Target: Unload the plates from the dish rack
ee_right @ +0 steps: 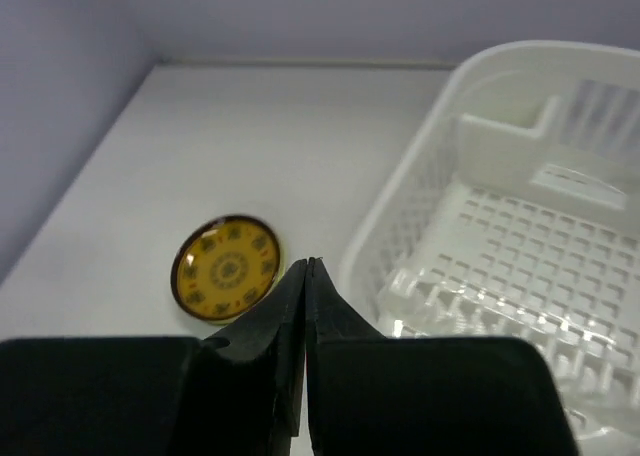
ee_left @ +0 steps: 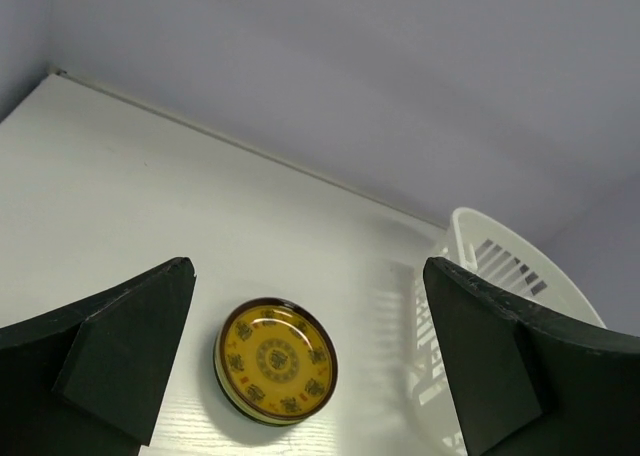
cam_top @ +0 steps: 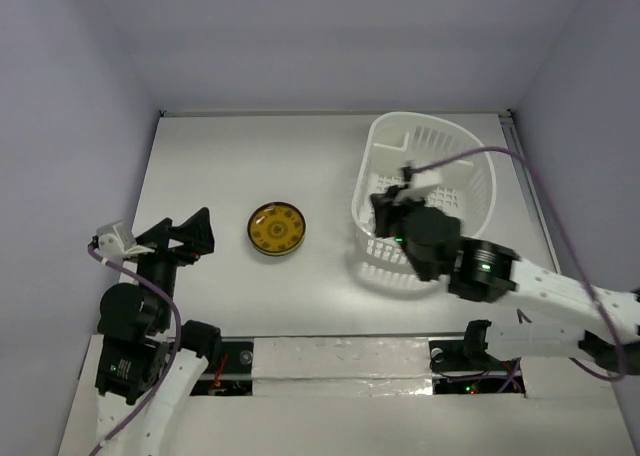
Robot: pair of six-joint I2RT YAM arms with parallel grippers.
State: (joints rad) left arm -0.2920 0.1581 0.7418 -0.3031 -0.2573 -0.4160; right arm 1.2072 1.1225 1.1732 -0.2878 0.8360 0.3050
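A stack of yellow-orange plates (cam_top: 278,230) with a dark pattern lies flat on the table, left of the dish rack (cam_top: 470,146). The white slatted rack shows no plates inside; the plates are stacked on the table. My left gripper (cam_top: 199,234) is open and empty, left of the stack and apart from it. In the left wrist view the stack (ee_left: 276,359) lies between my spread fingers (ee_left: 120,351), with the rack (ee_left: 500,261) to the right. My right gripper (cam_top: 381,214) is shut and empty over the rack's left wall. In the right wrist view its tip (ee_right: 308,268) sits between the stack (ee_right: 226,267) and the rack (ee_right: 520,246).
The rack has a small inner compartment (ee_right: 505,141) at its far side and a clear ribbed insert (ee_right: 470,311) on its floor. Grey walls enclose the table on the left, the back and the right.
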